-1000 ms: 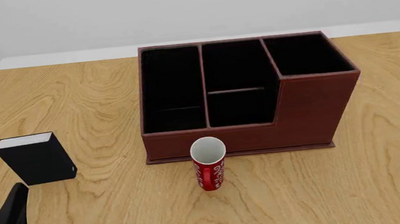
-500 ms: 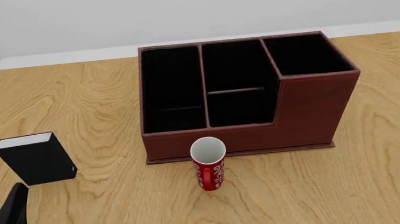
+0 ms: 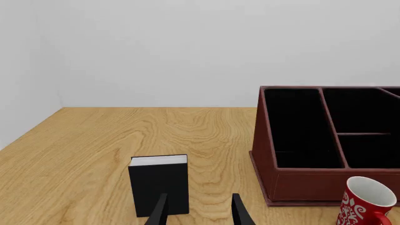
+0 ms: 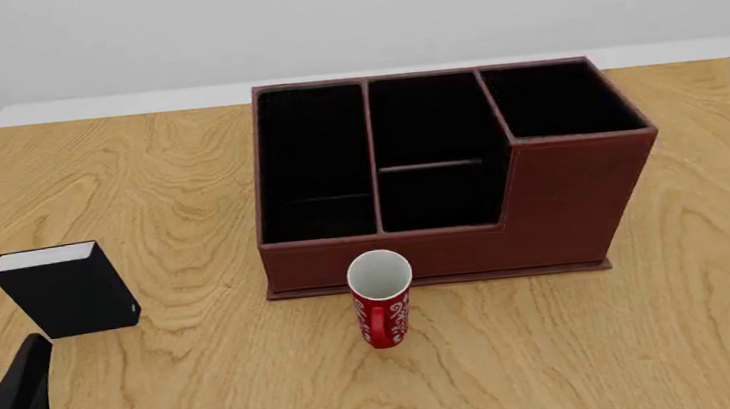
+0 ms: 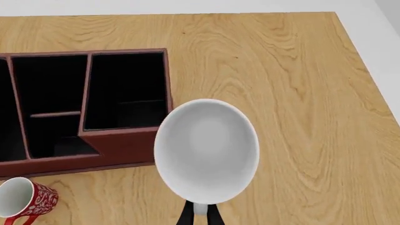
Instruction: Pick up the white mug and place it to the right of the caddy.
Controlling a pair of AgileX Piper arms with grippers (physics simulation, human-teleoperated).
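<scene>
now right gripper (image 5: 198, 216) clamps white mug (image 5: 206, 150) aloft, near caddy (image 5: 119, 140).

1. white mug (image 5: 207, 150) fills the middle, mouth toward the camera, right gripper (image 5: 198, 216) fingers pinched on its rim
2. caddy (image 5: 119, 143) behind it
3. red cup (image 5: 28, 202) near caddy's front

No readable text, label, brand or number anywhere. Only white swirl ornament on the red cup (image 4: 383, 315), not lettering; blank faces on the caddy (image 4: 566, 207), black box (image 4: 68, 290) and white mug (image 5: 206, 150).
</scene>
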